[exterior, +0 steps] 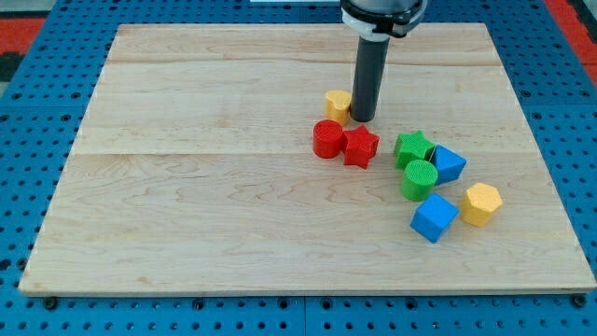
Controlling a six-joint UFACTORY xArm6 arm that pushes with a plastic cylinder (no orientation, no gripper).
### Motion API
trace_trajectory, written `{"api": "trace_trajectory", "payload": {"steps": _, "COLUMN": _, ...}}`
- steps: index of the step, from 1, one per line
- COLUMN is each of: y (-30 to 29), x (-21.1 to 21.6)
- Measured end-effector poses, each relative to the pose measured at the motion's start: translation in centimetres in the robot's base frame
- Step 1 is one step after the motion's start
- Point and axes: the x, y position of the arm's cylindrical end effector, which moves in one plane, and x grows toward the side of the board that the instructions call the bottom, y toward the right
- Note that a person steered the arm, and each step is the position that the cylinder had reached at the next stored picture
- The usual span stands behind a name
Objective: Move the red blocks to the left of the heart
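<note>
The view's left half of the wooden surface (187, 215) is bare, so there is wide open room there, and its left edge lies well away from every block. Moving rightward, the first things met are the two task pieces near the middle: a red cylinder (327, 138) and, touching it on its right, a red star (361, 146). Both look like small, rigid, light plastic pieces that should slide readily on smooth wood; nothing can be grasped here, so the place to press is a flat or broad side face, and I judge the star's points may make it spin if pushed off-centre. Just above them sits a yellow block (338, 104), presumably the heart, though its shape is half hidden. My tip (361, 119) stands touching or just beside that yellow block's right side, directly above the red star; the end effector is a plain rod with nothing to open or close, and it holds nothing. Further right lies a cluster: a green star (413, 147), a green cylinder (419, 179), a blue block (449, 163), a blue cube (433, 217) and a yellow hexagonal block (481, 203), well clear of the right edge.
</note>
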Motion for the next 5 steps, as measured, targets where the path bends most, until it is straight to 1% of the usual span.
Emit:
{"api": "trace_trajectory", "payload": {"steps": 1, "y": 2.1, "x": 5.7}}
{"api": "trace_trajectory", "payload": {"steps": 2, "y": 0.3, "x": 8.3}}
{"api": "trace_trajectory", "payload": {"steps": 3, "y": -5.6, "x": 8.8}}
{"api": "trace_trajectory", "payload": {"steps": 4, "y": -7.5, "x": 4.4}}
{"api": "trace_trajectory", "payload": {"steps": 5, "y": -6.3, "x": 2.6}}
